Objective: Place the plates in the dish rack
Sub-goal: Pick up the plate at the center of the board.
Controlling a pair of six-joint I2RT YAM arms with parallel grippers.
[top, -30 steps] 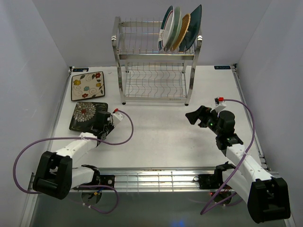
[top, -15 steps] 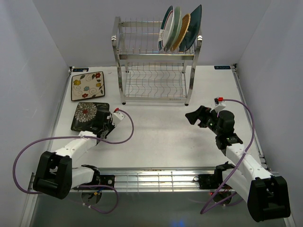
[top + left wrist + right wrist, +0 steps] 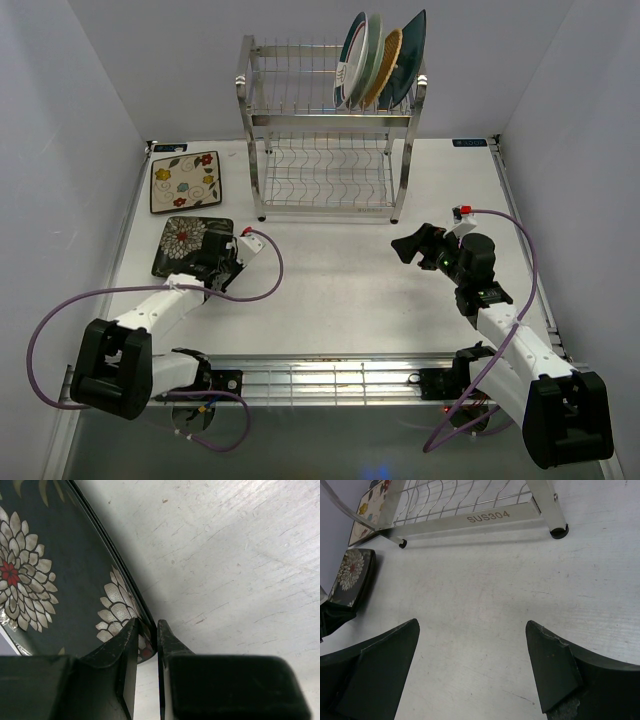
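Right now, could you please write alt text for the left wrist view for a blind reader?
The left gripper is shut on the rim of a dark glossy plate with white-petalled flowers; a scuffed white table fills the right side.

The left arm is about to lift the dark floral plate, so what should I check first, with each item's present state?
1. Left gripper shut on the dark floral plate's rim: ok.
2. Grip deep enough to hold in a lift: cannot tell.
3. Right gripper open, apart from that plate: ok.
4. Free slots in the dish rack, left of the standing plates: ok.
5. Cream floral plate apart from the dark one: ok.
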